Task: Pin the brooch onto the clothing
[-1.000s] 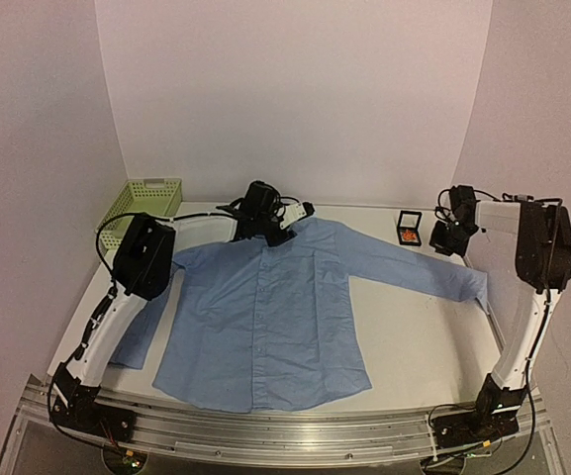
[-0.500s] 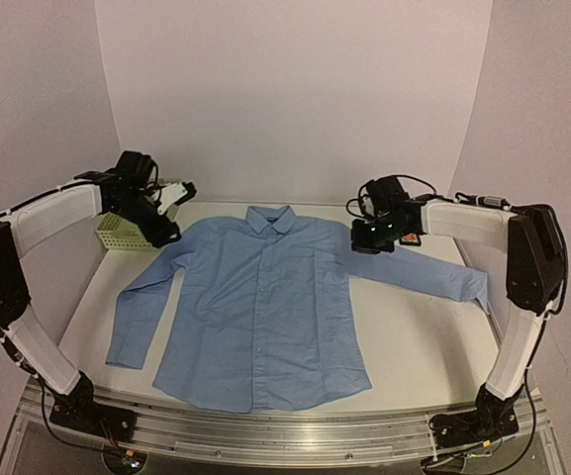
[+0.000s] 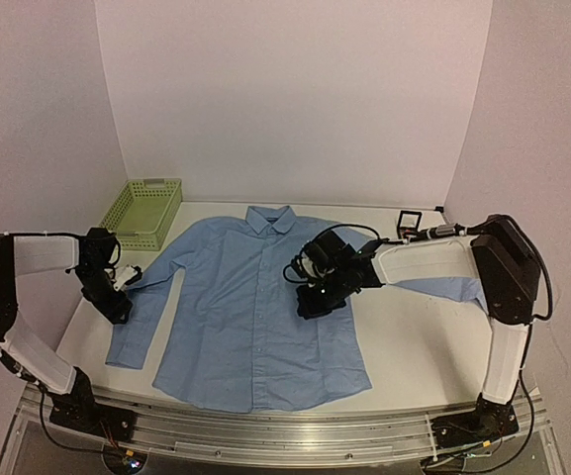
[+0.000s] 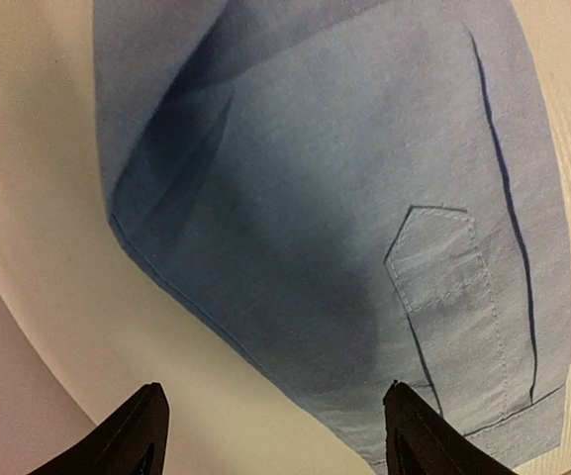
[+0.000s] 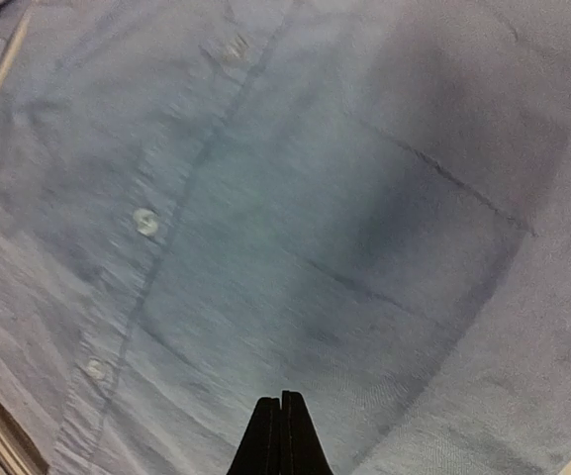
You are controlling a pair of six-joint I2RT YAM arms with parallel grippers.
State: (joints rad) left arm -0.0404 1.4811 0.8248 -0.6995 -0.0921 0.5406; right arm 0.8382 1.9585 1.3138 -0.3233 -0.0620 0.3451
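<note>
right gripper (image 5: 280, 398) clenched over the chest of the shirt (image 3: 250, 327), brooch not visible so can't tell if it's held; left gripper (image 4: 273, 391) released over the shirt cuff, so unheld fabric could bunch under the pin.

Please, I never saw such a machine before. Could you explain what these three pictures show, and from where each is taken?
These are two robot arms, bolted at the near edge of a white table. The wide picture comes from a fixed camera above and behind them; the other two come from small cameras on the wrists. A light blue shirt lies flat, with a green basket and a small black box at the back. The left gripper is open, beside a sleeve. The right gripper is shut over the shirt front; I see nothing in it.
</note>
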